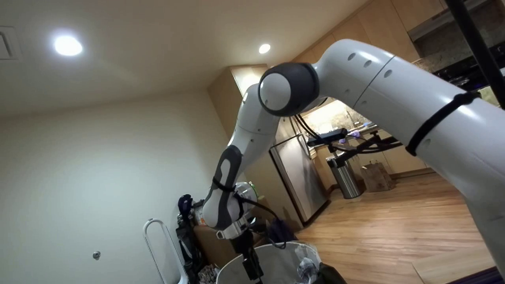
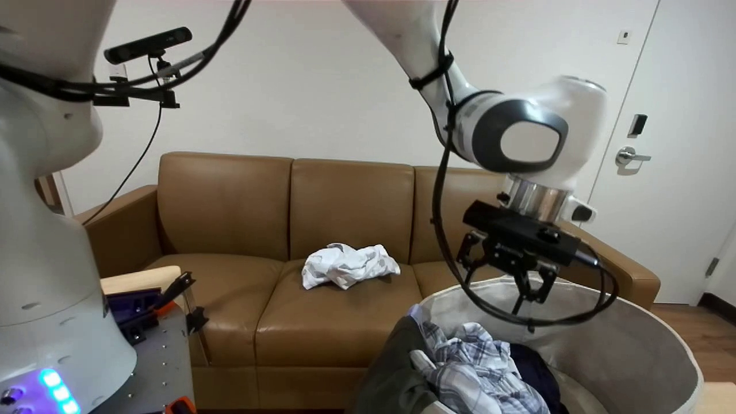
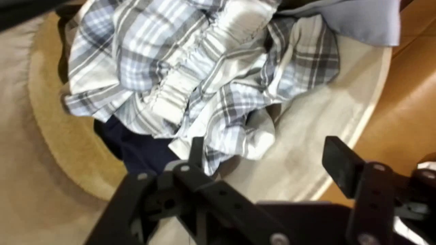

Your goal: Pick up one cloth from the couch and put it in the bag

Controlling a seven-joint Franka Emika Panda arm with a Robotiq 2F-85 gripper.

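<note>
A crumpled white cloth (image 2: 348,265) lies on the middle seat of the brown couch (image 2: 351,207). The round beige bag (image 2: 638,333) stands open in front of the couch; its wall also shows in the wrist view (image 3: 299,143). A plaid cloth (image 2: 480,371) lies bunched inside the bag, large in the wrist view (image 3: 153,51). A navy cloth (image 2: 535,368) lies beside and under it. My gripper (image 2: 497,284) is over the bag, pointing down. In the wrist view the gripper (image 3: 262,156) has its fingers wide apart with nothing between them.
A dark grey-green cloth (image 2: 397,368) hangs over the bag's rim. A cable loops loosely below the gripper. A metal table (image 2: 155,362) with clamps stands by the robot base. A white-framed item (image 1: 161,236) leans near the wall.
</note>
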